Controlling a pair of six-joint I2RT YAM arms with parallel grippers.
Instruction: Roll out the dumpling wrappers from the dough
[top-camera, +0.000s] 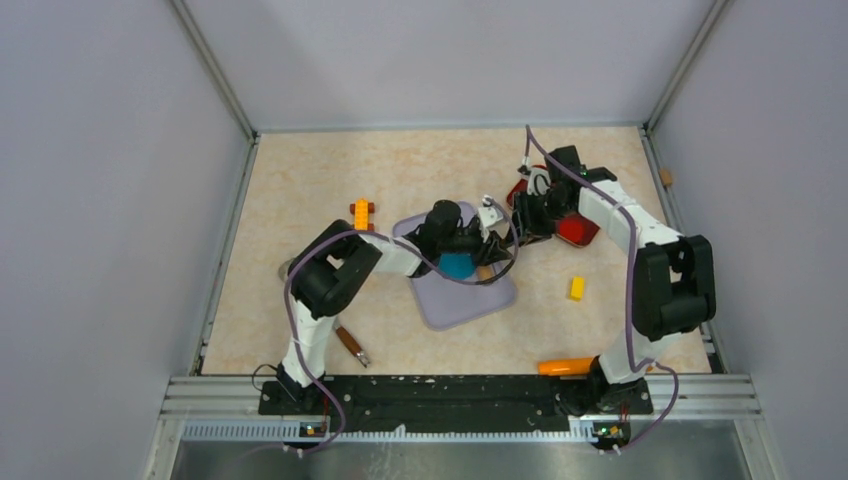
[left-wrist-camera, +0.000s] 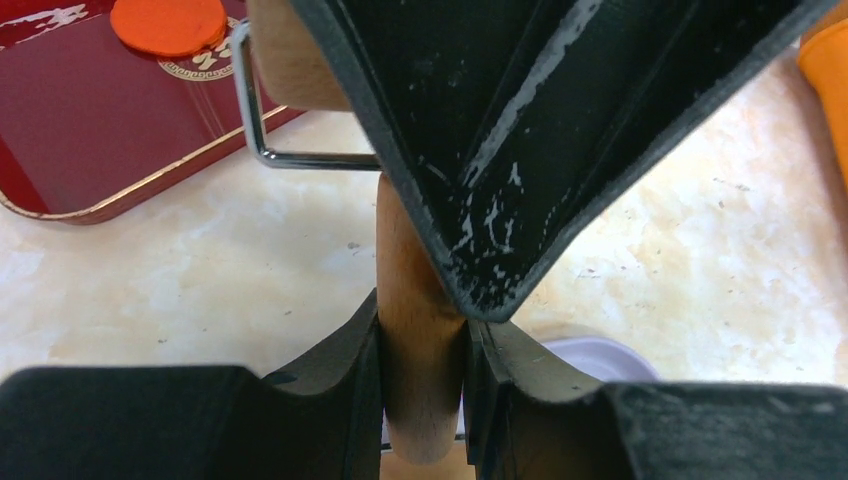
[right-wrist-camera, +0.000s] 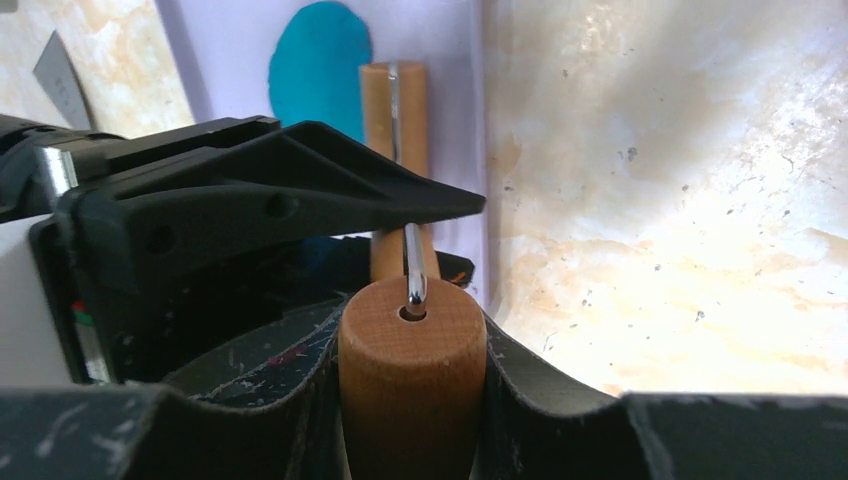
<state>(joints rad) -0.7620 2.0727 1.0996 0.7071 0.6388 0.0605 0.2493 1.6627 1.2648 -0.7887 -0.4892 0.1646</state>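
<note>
My left pincer (left-wrist-camera: 420, 345) was clamped narrow on the slim handle of the wooden roller (left-wrist-camera: 405, 270), with a finger pressed against the wood on each side. My right pincer (right-wrist-camera: 412, 345) held the same roller by a slim wooden end, where a metal wire (right-wrist-camera: 412, 260) entered the wood. The two pincers sat close together over the middle of the table, each with a black finger right in front of the other's camera.

The dough (top-camera: 458, 265) lay as a flattened teal patch on the middle of the lavender mat (top-camera: 470, 305), which sat at the table's middle. From my right wrist the patch was just beside the roller's handle, and I could not tell whether they touched.

A red tray (top-camera: 578, 230) stood just off the mat toward the right edge, with an orange disc (left-wrist-camera: 168, 25) on it. A yellow block (top-camera: 577, 288) lay between the mat and the right edge. An orange block (top-camera: 362, 213) lay off the mat toward the left edge.
</note>
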